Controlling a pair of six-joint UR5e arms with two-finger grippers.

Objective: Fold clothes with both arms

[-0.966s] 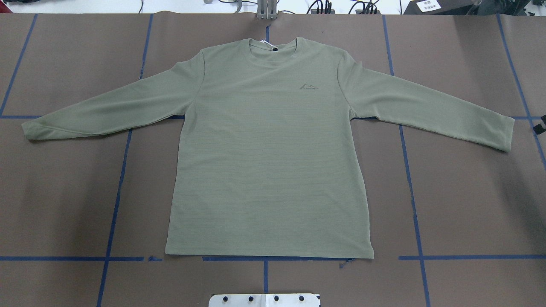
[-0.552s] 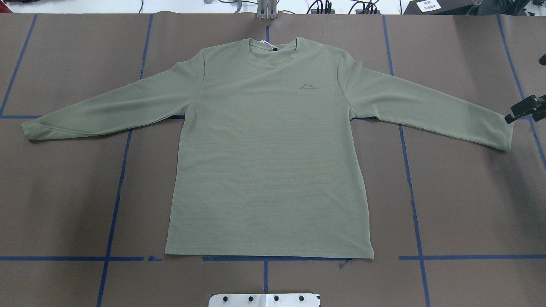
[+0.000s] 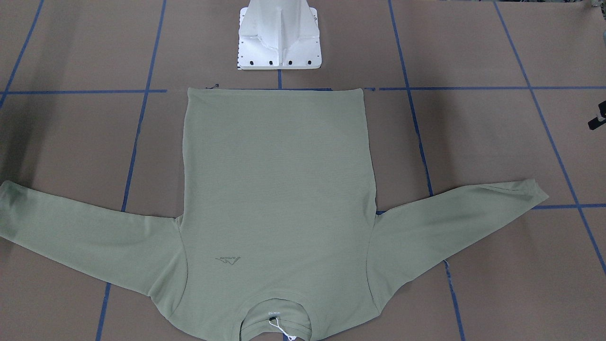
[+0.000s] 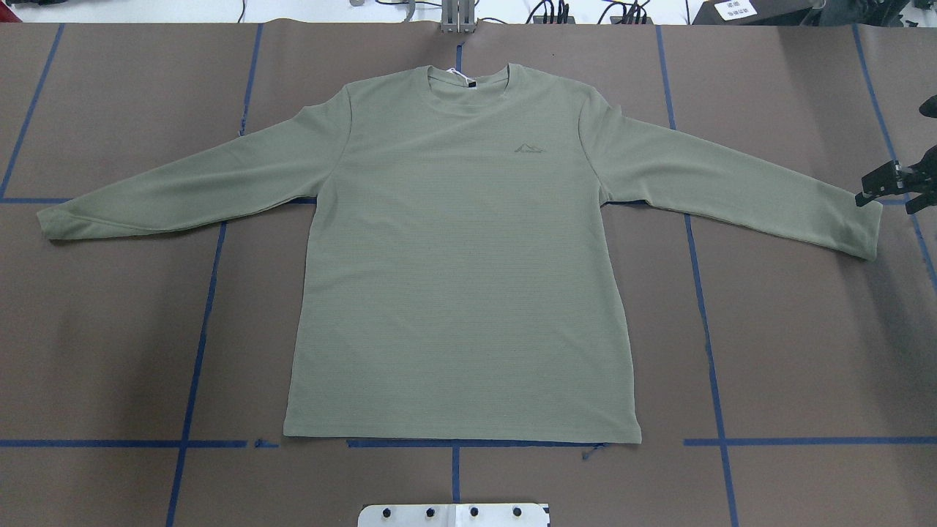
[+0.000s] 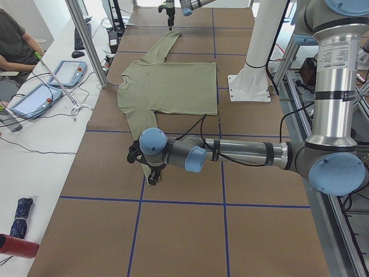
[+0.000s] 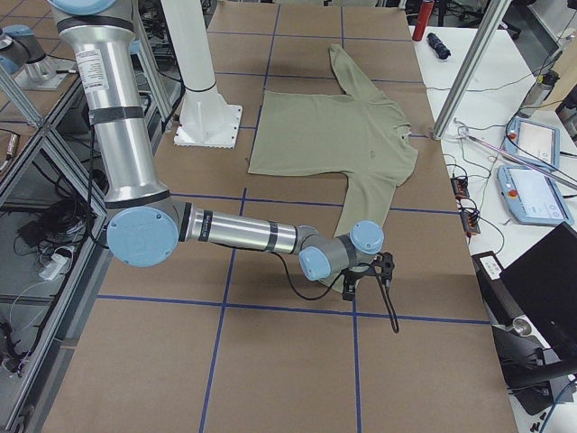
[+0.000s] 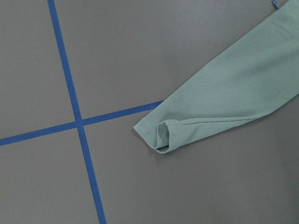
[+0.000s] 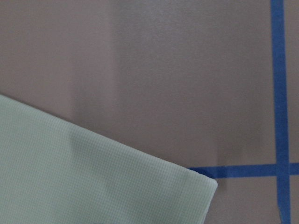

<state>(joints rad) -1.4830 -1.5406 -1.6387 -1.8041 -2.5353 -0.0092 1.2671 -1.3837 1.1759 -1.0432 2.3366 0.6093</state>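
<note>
The sage-green long-sleeved shirt lies flat and face up on the brown table, sleeves spread out, collar at the far side. Just beyond the right cuff, my right gripper hangs at the table's right end; its two black fingers stand apart, open and empty. In the right wrist view only the cuff's corner shows. My left gripper hovers past the left cuff, only a black edge of it showing in the front view. It is open.
Blue tape lines grid the table. The white pedestal base stands just in front of the shirt's hem. A side table along the far edge holds tablets and cables, with a person seated there. A metal post rises beside it.
My right gripper came in from the overhead view's right edge and moved left, close to the right cuff. The shirt has not moved.
</note>
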